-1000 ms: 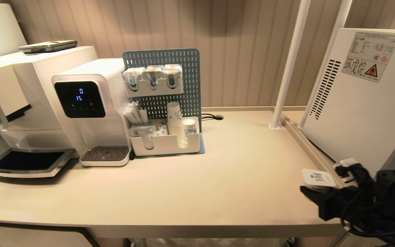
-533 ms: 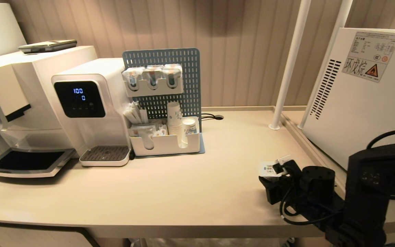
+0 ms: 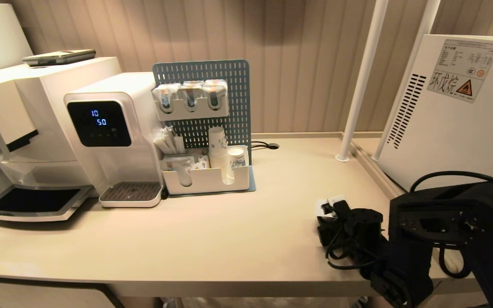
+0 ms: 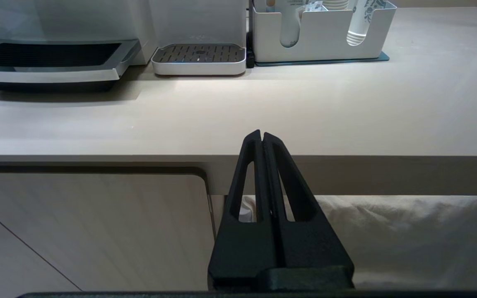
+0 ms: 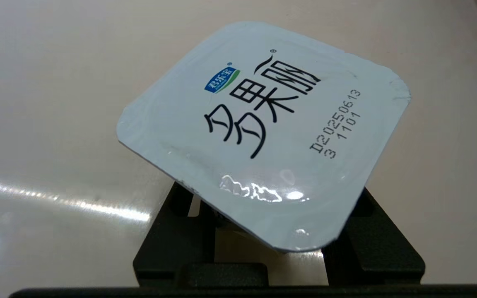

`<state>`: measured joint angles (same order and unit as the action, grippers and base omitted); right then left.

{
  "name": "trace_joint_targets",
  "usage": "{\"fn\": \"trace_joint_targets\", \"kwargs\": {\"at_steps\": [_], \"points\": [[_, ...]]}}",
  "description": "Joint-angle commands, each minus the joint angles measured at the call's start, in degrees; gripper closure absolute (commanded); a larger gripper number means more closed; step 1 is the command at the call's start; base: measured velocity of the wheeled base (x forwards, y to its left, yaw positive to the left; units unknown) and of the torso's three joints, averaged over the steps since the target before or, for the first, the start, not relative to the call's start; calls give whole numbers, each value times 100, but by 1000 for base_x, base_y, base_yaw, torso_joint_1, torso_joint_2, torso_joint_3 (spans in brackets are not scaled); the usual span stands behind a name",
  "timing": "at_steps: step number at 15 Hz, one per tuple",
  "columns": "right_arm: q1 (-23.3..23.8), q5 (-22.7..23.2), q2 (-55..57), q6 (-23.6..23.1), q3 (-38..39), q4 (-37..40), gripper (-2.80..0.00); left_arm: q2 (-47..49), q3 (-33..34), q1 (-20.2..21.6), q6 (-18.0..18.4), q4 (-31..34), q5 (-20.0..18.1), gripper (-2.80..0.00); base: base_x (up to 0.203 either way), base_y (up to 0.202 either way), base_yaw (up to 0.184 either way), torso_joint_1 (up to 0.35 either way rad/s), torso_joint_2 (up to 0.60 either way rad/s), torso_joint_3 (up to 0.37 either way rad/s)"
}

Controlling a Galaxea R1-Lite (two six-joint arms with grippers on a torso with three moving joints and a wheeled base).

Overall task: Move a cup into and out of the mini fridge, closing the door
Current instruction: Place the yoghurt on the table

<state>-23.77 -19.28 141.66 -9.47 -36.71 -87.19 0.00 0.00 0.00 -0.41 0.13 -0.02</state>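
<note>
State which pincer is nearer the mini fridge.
Right. The right pincer holds a sealed cup over the counter, just left of the mini fridge. The left pincer sits shut in front of the counter's front edge, farther away.

The cup (image 5: 263, 136) has a glossy foil lid; the counter (image 3: 229, 239) is smooth, faintly shiny laminate.

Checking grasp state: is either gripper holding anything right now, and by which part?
The right gripper holds a foil-lidded cup by its body under the lid rim, one finger each side. The left gripper is shut on nothing.
</note>
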Motion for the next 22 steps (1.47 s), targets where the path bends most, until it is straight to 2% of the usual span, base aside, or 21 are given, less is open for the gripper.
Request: {"fn": "trace_joint_targets", "kwargs": {"at_steps": [1, 8, 11, 14, 18, 22], "points": [[-77, -579, 215, 16, -294, -48, 0, 9, 0, 0, -2, 4, 2, 0, 0, 0, 0, 0, 0, 0], [-358, -662, 163, 59, -87, -48, 0, 9, 0, 0, -2, 4, 2, 0, 0, 0, 0, 0, 0, 0], [-489, -332, -340, 734, 291, -48, 0, 9, 0, 0, 3, 4, 2, 0, 0, 0, 0, 0, 0, 0], [-755, -145, -466, 869, 608, 390, 0, 9, -9, 0, 6, -4, -6, 0, 0, 0, 0, 0, 0, 0], [-774, -85, -226, 952, 542, 434, 0, 9, -9, 0, 6, 3, -6, 0, 0, 0, 0, 0, 0, 0], [-667, 15, -124, 1066, 211, 843, 0, 9, 0, 0, 6, -5, -6, 0, 0, 0, 0, 0, 0, 0]]}}
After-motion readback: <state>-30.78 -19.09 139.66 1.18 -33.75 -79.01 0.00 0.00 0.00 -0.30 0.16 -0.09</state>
